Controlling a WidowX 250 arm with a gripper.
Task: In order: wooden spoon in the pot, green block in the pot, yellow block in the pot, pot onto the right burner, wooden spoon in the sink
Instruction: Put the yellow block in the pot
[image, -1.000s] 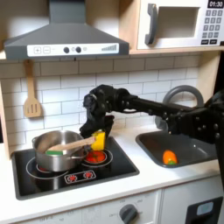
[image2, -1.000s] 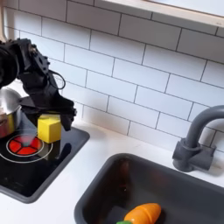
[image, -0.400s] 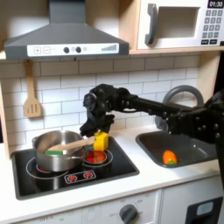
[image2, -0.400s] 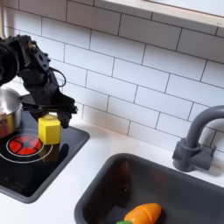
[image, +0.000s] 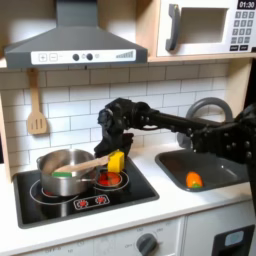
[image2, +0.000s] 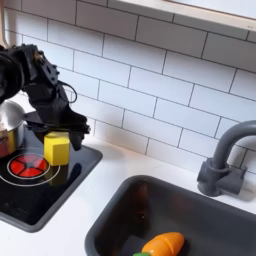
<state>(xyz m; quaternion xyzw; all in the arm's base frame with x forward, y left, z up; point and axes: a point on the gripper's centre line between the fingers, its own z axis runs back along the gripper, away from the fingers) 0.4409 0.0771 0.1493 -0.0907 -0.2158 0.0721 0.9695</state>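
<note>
The yellow block stands between the open jaws of the gripper, on the black cooktop at the right burner, whose red ring glows slightly to the second exterior view's left of the block. In the first exterior view the same yellow block stands just right of the pot, near its rim but apart from it. The pot is a shiny steel one standing on the left part of the cooktop. The wooden spoon lies in it, its handle slanting out over the right rim towards the block. Something green shows inside the pot, too small to name surely. The black arm reaches in from the first exterior view's right, over the sink, where an orange toy lies; the second exterior view shows it near the grey tap. A wooden spatula hangs on the white tiled wall at far left, under the hood.
</note>
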